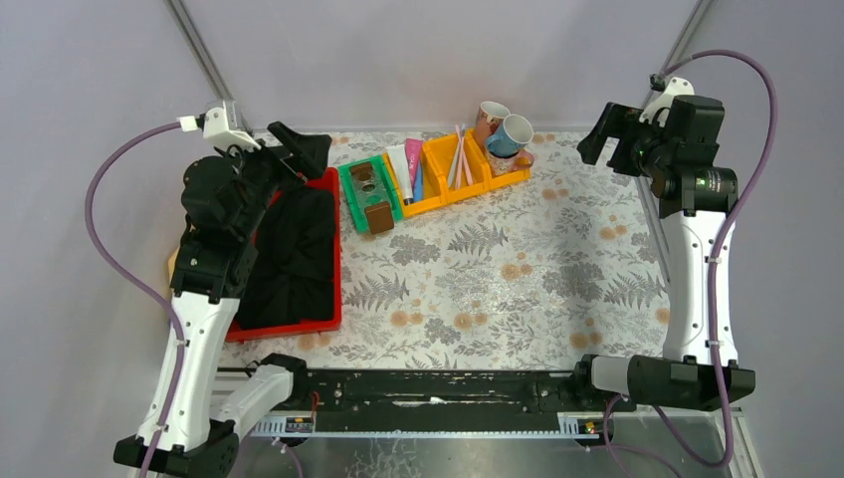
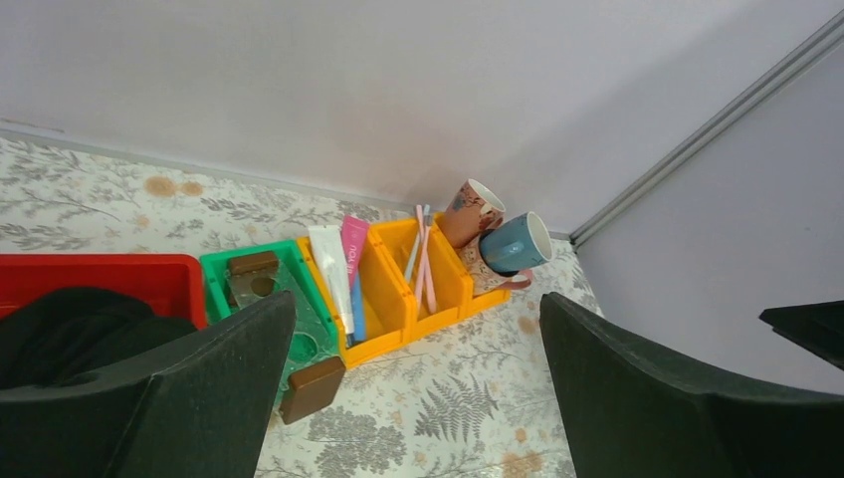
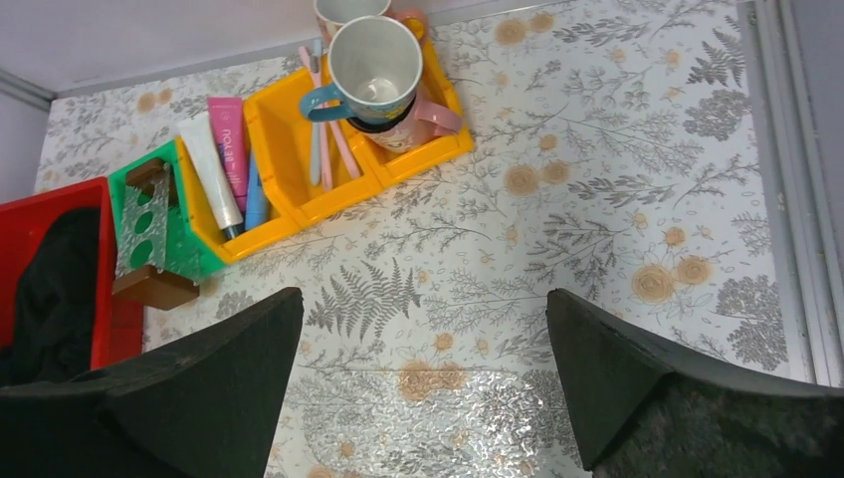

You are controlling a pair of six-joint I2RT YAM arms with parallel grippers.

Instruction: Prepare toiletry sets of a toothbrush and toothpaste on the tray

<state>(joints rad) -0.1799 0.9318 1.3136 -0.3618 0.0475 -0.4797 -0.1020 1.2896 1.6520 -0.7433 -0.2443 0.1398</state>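
Several toothbrushes (image 1: 460, 154) (image 2: 423, 264) (image 3: 320, 129), pink and light blue, stand in the middle compartment of a yellow bin (image 1: 443, 194). Toothpaste tubes (image 1: 406, 164), white (image 2: 331, 269) (image 3: 211, 169), magenta (image 3: 231, 139) and blue (image 3: 255, 199), lean in its left compartment. The red tray (image 1: 333, 249) (image 2: 100, 267) (image 3: 60, 194) lies at the left with a black cloth (image 1: 299, 249) in it. My left gripper (image 1: 299, 149) (image 2: 416, 299) hovers open above the tray's far end. My right gripper (image 1: 607, 134) (image 3: 423, 296) is raised at the far right, open and holding nothing.
Three mugs (image 1: 503, 129) (image 3: 373, 60) are stacked in the yellow bin's right compartment. A green bin (image 1: 366, 189) beside the tray holds small brown blocks, one block (image 2: 311, 386) at its near end. Walls close the back and both sides.
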